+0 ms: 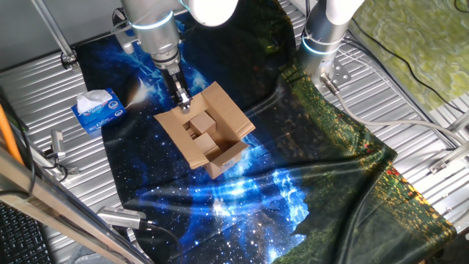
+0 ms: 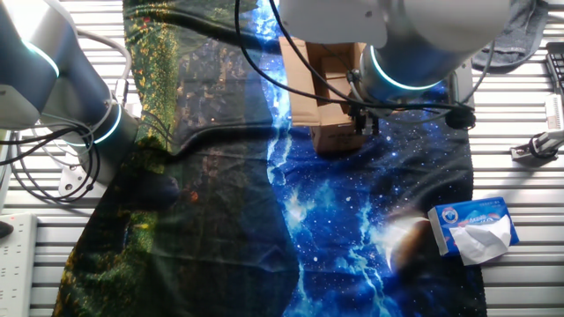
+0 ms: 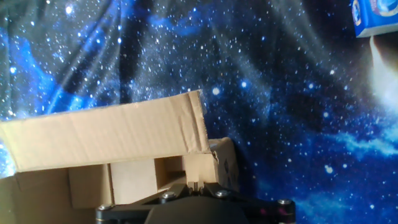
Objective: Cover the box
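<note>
Spreading across the table (image 1: 410, 88), the starry galaxy cloth (image 1: 242, 198) is carrying your cardboard box (image 1: 207, 132) near its middle, flaps open. It is looking light and stiff but easily creased, so you are better pushing flaps near their free edges. Your pincer (image 1: 182, 100) is hovering at one flap (image 3: 106, 134); I cannot tell its opening.

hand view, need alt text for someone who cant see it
A brown cardboard box fills the lower left, one long flap angled up over its open top. Under it lies a blue starry cloth; a blue tissue box shows at the top right corner.
</note>
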Tool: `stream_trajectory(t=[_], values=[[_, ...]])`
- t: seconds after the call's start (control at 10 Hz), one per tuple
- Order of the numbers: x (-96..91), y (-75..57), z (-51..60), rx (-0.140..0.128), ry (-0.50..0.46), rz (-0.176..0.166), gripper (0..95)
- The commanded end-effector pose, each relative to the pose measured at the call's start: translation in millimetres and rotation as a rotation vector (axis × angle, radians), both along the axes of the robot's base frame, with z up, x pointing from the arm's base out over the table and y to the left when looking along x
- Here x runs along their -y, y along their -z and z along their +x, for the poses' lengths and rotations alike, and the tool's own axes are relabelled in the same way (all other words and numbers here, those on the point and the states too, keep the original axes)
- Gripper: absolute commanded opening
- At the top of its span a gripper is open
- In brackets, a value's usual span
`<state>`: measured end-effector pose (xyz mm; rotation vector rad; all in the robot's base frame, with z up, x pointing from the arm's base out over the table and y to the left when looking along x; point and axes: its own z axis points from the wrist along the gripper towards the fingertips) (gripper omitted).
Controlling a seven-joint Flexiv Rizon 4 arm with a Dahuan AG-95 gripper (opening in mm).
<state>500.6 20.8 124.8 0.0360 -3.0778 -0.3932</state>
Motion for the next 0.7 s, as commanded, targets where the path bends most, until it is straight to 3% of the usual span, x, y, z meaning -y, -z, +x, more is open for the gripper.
stream_trajectory(t=[0.1, 0.7], values=[[0.2, 1.8, 0.7, 0.003, -0.004, -0.001, 0.0], [-1.5, -23.1, 3.7, -0.016, -0.013, -0.03, 0.0]])
